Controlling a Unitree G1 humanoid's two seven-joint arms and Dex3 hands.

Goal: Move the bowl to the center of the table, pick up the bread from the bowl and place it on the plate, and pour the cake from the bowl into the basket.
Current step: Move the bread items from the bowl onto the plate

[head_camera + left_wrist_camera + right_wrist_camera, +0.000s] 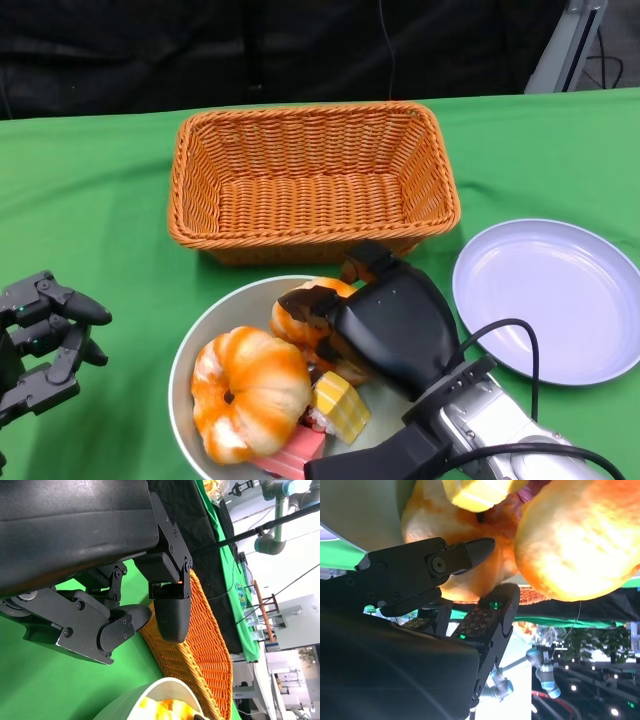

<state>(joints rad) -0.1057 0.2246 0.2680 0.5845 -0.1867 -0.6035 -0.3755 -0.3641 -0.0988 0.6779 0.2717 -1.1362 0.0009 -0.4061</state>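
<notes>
Nearest you, the bowl [205,335] sits on the green worktop [90,220], and everything else is placed from it. Inside it, at the near left, lies a big orange-and-white bread [248,393]; just right of that sit a small yellow cake [340,405] and a pink piece [290,458] at the bowl's near edge. Your right robot hand [340,315] reaches into the bowl from the near right, its fingers [470,552] half open around a second orange bread [300,325] at the far side of the bowl; the right wrist view shows the fingers close to that bread. Your left robot hand [45,340] hangs well to the left of the bowl over bare cloth, holding nothing, fingers loosely curled and apart. To the right of the bowl lies the pale plate [550,300]. Beyond the bowl, just past its far rim, stands the wicker basket [312,180].
</notes>
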